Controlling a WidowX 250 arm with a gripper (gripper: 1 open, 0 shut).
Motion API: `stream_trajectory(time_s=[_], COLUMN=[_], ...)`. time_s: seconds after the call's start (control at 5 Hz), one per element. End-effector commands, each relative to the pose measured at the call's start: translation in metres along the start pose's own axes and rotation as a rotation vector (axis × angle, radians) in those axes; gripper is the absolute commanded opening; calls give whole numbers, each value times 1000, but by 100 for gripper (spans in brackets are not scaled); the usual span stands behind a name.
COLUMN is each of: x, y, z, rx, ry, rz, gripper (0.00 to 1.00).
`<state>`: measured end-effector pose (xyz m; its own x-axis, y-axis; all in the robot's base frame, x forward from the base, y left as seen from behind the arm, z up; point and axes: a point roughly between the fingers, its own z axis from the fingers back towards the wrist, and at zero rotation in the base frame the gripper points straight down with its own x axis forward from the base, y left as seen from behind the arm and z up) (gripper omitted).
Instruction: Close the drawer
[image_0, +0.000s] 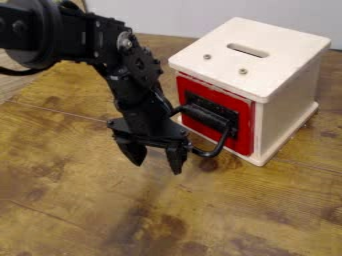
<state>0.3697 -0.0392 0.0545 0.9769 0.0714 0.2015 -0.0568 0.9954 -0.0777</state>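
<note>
Red drawer (243, 134), black front panel, large black loop handle (225, 138)

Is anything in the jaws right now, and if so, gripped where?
Nothing visible is held: the jaws hang beside the drawer's black loop handle, with no part of it seen between them.

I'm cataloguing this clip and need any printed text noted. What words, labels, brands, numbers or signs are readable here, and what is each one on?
There are none that I can read.
The cream-white cabinet, the red drawer and the dark robot arm show no legible lettering; anything tiny would be too small to read.
</note>
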Motion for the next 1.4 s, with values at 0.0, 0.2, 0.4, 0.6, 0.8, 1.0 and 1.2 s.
stream_trajectory(time_s=[0.0,0.2,0.4,0.6,0.8,1.0,1.2], x=[9,9,9,9,8,6,5], y=[-8,-6,-5,-3,-3,-4,-6], z=[22,22,22,22,37,65,95], rx=[-18,-17,-16,-14,-16,-18,-23], ry=[-72,-73,-75,-77,-91,-119,-148], rz=[-17,-21,-22,-22,-31,-51,-75], gripper=[100,100,100,100,100,100,100])
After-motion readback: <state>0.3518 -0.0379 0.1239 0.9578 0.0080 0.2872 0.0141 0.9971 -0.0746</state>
